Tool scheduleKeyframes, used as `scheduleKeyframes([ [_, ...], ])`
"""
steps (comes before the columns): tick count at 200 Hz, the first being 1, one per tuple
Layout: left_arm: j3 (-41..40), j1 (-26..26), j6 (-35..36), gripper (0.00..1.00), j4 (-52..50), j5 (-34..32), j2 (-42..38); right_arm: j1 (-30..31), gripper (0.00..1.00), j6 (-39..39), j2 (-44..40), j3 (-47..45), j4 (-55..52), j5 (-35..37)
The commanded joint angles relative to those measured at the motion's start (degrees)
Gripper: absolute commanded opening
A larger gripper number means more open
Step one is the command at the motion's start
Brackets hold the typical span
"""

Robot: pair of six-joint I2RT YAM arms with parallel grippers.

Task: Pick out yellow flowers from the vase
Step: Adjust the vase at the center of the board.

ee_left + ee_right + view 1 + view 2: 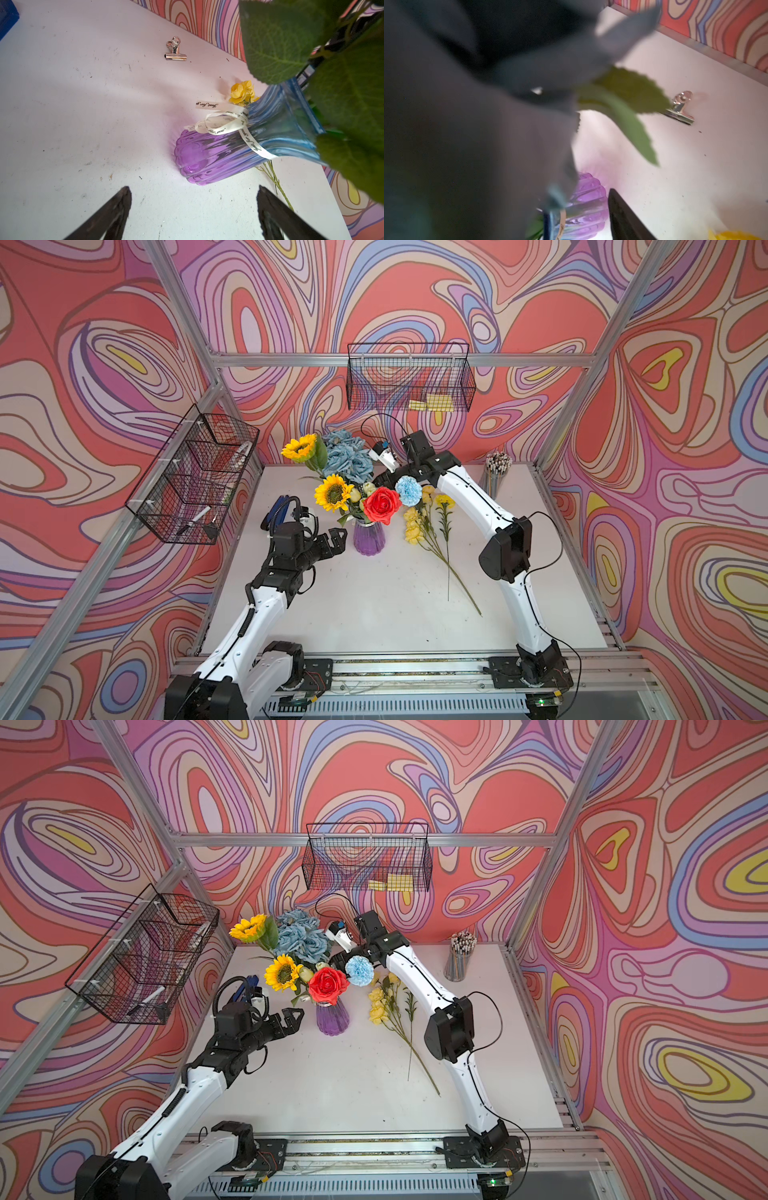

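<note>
Left wrist view — the left gripper (pixel 193 188) is spread wide, empty, near the vase (pixel 207 158). In a top view, two sunflowers (pixel 333 492) are stood in it. The right gripper (pixel 381 480), masked by blooms, cannot be judged. The rose spray (pixel 412 524) and carnation (pixel 444 501) are laid on the table (pixel 374 605).

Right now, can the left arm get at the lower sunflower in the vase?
Probably yes. The left gripper is open beside the vase, and the lower sunflower sits on that side with nothing between.
</note>
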Motion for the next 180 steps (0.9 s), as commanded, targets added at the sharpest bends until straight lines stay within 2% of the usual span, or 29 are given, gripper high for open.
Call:
scheduleKeyframes([
  [1,0.0,0.2,0.0,0.95,0.3,-1.1,-0.9,-0.8,0.64,6.7,-7.5,-4.9,6.3,9.4],
  [36,0.3,0.2,0.4,0.95,0.4,-1.8,-1.0,-1.7,0.67,11.9,-14.9,-15.0,6.4,20.4],
  [66,1.3,0.2,0.5,0.95,-0.1,-2.7,-0.2,-2.3,0.67,20.6,-25.0,-31.1,12.1,25.2],
  [94,3.1,0.2,0.9,0.95,0.1,-2.0,0.2,-2.7,0.66,29.2,-36.5,-48.9,21.8,23.6],
  [114,4.6,0.2,1.6,0.96,0.4,-2.0,0.8,-2.7,0.66,37.1,-40.0,-57.2,31.0,14.5],
  [124,5.4,0.2,2.0,0.96,0.5,-2.0,1.4,-2.3,0.65,41.2,-40.0,-59.6,35.8,10.0],
  [132,6.1,0.3,2.4,0.96,0.5,-1.7,2.0,-1.5,0.64,42.4,-39.6,-60.3,38.1,9.3],
  [180,7.9,0.3,2.3,0.96,1.2,-0.3,4.9,1.8,0.6,40.9,-33.9,-53.6,34.2,8.4],
])
